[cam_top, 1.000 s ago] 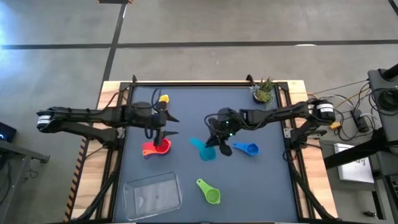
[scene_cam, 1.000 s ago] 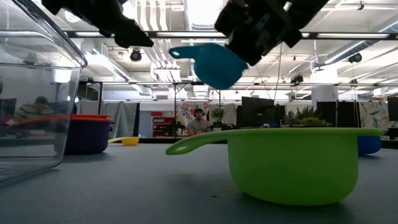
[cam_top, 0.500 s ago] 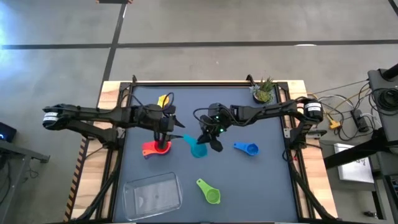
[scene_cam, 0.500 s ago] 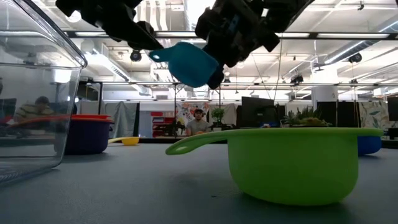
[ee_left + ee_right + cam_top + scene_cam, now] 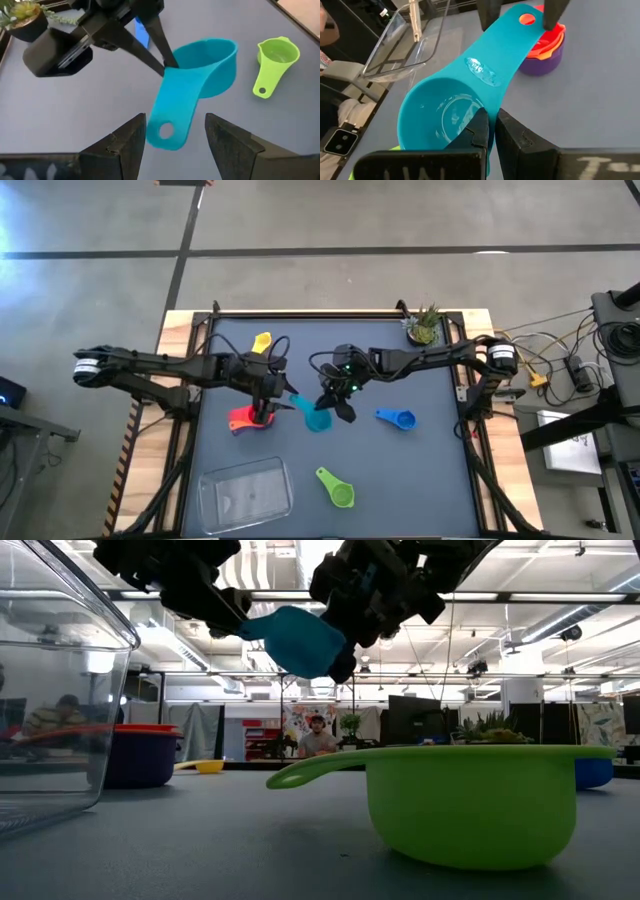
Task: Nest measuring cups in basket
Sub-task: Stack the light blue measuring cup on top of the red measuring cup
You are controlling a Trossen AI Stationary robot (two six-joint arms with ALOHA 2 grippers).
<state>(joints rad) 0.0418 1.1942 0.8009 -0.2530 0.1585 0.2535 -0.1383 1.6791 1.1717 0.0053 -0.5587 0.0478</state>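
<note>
The teal measuring cup (image 5: 300, 640) hangs in the air above the table's middle, with my right gripper (image 5: 492, 117) shut on it. Its handle points toward my left gripper (image 5: 175, 119). That gripper is open, with one finger on each side of the handle's free end (image 5: 165, 132); I cannot tell whether they touch it. A red and an orange cup sit nested in a purple one (image 5: 543, 50) on the table below. The yellow cup (image 5: 262, 342), blue cup (image 5: 398, 418) and green cup (image 5: 338, 488) lie apart. The clear basket (image 5: 245, 492) stands near the front left. My right gripper pinches the teal cup's bowl rim (image 5: 479, 102) right beside the root of the handle, one finger on the bowl's inner side and one outside. The fingers come slanting down from the table's right. The cup is lifted clear, with its handle (image 5: 492, 55) pointing away toward the left gripper.
A small potted plant (image 5: 424, 327) stands at the far right corner. A raised rail (image 5: 300, 313) frames the dark mat. In the low view the green cup (image 5: 470, 800) fills the foreground. People sit in the room behind the table.
My right gripper has carried the teal cup toward the table's left, keeping it lifted. My left gripper has moved only a little, and now has a finger on each side of the handle's end.
</note>
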